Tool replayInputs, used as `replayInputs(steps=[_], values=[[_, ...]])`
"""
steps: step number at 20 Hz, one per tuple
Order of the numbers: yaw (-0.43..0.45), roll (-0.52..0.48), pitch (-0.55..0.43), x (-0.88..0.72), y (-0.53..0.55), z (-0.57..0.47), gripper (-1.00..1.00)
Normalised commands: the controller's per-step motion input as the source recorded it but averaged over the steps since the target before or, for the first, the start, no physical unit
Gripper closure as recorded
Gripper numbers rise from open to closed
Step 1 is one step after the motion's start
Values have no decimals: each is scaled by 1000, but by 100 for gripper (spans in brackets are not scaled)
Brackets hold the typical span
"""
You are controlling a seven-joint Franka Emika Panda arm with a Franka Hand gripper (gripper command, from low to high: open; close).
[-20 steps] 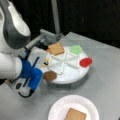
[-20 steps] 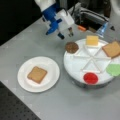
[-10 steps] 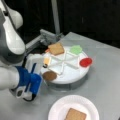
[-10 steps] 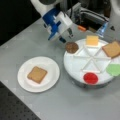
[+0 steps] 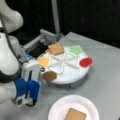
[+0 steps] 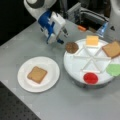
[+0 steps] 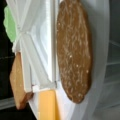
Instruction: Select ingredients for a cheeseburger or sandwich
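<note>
One bread slice [image 6: 37,74] already lies on the white paper plate [image 6: 53,67]; my gripper [image 6: 60,38] hangs just beside the round divided tray [image 6: 75,66], nearest the dark-brown patty [image 6: 72,47], holding nothing; its fingers are fully parted; the patty fills my wrist view [image 7: 73,50], resting in its compartment; the yellow cheese slice [image 6: 92,40] and second bread slice [image 6: 112,49] sit in neighbouring compartments, with green [image 6: 114,69] and red [image 6: 90,78] pieces further round.
</note>
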Motion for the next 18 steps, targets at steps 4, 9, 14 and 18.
replayInputs(steps=[4,9,14,18], values=[[159,330,-62,333,-127,-100,-100],[113,278,-69,278,-22,-90,-100],[59,264,-58,203,-15,-92,-100],[7,262,-46,139,-32,-92,-100]])
